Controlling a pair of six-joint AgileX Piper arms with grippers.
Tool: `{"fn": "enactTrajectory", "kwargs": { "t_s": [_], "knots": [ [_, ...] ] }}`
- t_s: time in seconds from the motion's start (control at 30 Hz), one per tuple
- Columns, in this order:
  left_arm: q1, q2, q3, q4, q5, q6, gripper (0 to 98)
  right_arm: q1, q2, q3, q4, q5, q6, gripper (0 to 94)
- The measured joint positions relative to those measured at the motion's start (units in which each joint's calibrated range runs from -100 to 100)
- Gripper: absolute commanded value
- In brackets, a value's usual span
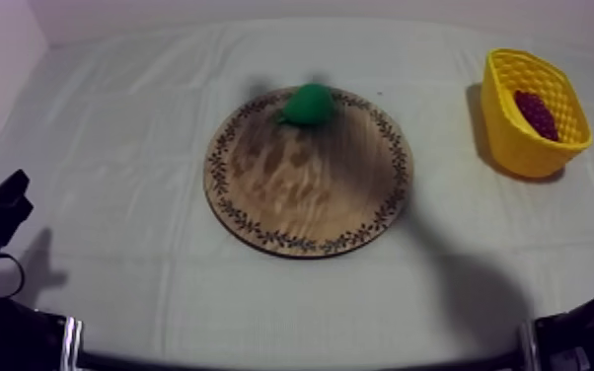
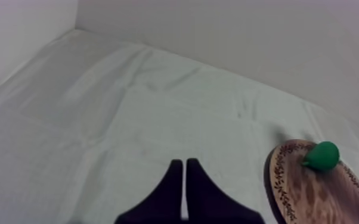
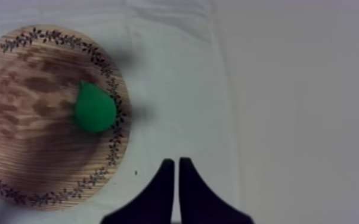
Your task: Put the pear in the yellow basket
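Your left gripper (image 2: 183, 162) and right gripper (image 3: 176, 162) are sitting high, fingers pressed together on nothing. The pear (image 1: 309, 104) is lying on the wooden board's (image 1: 301, 197) far rim, ahead-left of the right fingers, probably the nearer arm; the yellow basket (image 1: 523, 148) is standing farther right.

Soft, rather dim light falls from above, with a faint violet tint toward the edges. In the top view a broad, hazy shadow lies on the surface (image 1: 113, 148) at the board's (image 1: 311, 187) five o'clock. The yellow basket (image 1: 518, 148) darkens the surface at its nine o'clock.
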Motion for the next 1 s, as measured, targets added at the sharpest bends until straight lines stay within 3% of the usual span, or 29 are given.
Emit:
{"fn": "enactTrajectory", "kwargs": {
  "t_s": [0.47, 0.73, 0.9, 1.0],
  "knots": [
    [0.0, 0.0, 0.0, 0.0, 0.0, 0.0, 0.1, -2.8, 13.0, -5.5, 4.6, 12.0, 1.7, 0.5],
    [0.0, 0.0, 0.0, 0.0, 0.0, 0.0, 0.1, -3.9, 17.3, -6.4, 5.2, 15.4, 0.4, 0.8],
    [0.0, 0.0, 0.0, 0.0, 0.0, 0.0, 0.1, -4.1, 18.7, -7.1, 5.3, 16.1, 0.1, 9.6],
    [0.0, 0.0, 0.0, 0.0, 0.0, 0.0, 0.1, -4.1, 19.2, -7.8, 5.3, 16.0, -0.4, 22.3]
  ]
}}
